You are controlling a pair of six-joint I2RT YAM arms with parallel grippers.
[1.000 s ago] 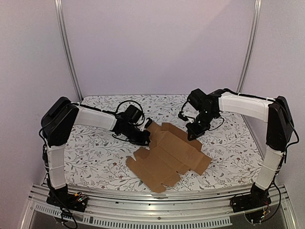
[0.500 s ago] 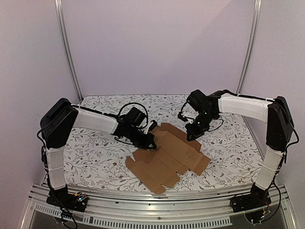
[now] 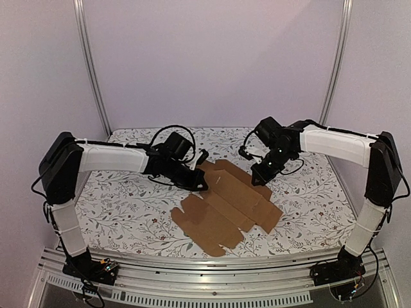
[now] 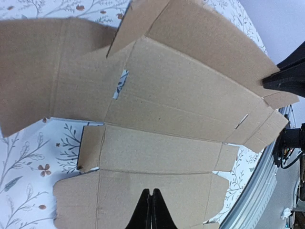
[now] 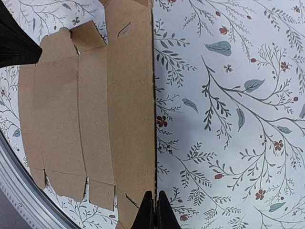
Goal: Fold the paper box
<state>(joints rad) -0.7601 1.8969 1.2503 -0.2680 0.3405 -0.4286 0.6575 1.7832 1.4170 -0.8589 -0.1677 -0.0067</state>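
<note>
- You have the cardboard sheet (image 3: 226, 205) partly folded on the floral table (image 3: 128, 205), middle front.
- Left gripper (image 3: 200, 185): fingers pressed together, tips now on the sheet's left edge; a second ago it sat slightly further left.
- Right gripper (image 3: 259, 179): pressed together at the sheet's far edge, barely shifted.
- Far side panel and a flap already raised, so folding has begun, in my judgement.

- The top external view looks down and forward from above and behind the arm bases, taking in the whole table (image 3: 128, 205).
- The left wrist view looks along its closed fingers, low and close over the paper box (image 4: 181, 105).
- The right wrist view looks steeply down the same sheet's edge, close.
- All three share the cardboard.
</note>
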